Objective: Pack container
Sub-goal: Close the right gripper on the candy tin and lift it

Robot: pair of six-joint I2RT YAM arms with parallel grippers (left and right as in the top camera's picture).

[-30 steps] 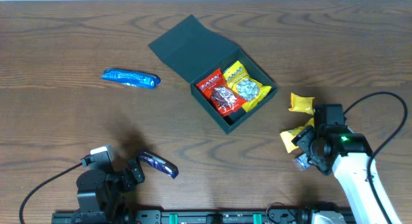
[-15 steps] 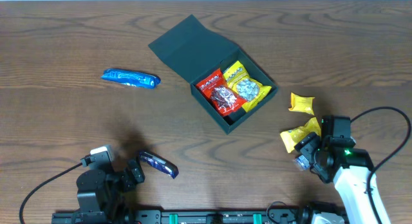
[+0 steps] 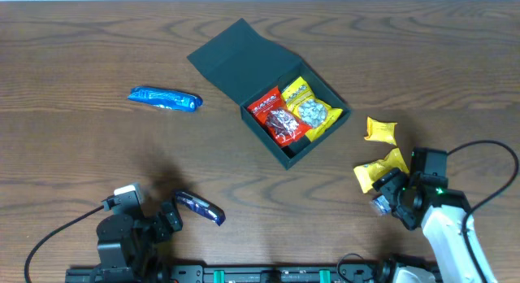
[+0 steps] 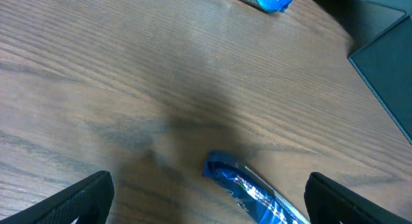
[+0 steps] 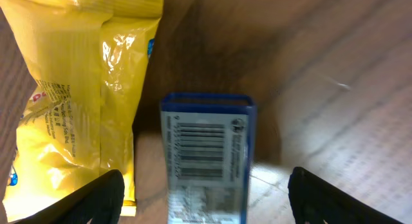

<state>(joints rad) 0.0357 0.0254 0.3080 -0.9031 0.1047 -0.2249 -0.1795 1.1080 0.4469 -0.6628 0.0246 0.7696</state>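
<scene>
Right claw (image 5: 207, 195) wide, blue packet (image 5: 206, 147) between.

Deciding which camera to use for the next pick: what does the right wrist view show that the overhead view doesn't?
Only the right wrist: the barcode on the blue-edged packet lying between the open fingers. Only the overhead: the container, holding a red packet and a yellow-and-silver packet, plus a bright blue packet and a dark blue packet at the left. Both: the yellow packet beside the barcoded one.
</scene>
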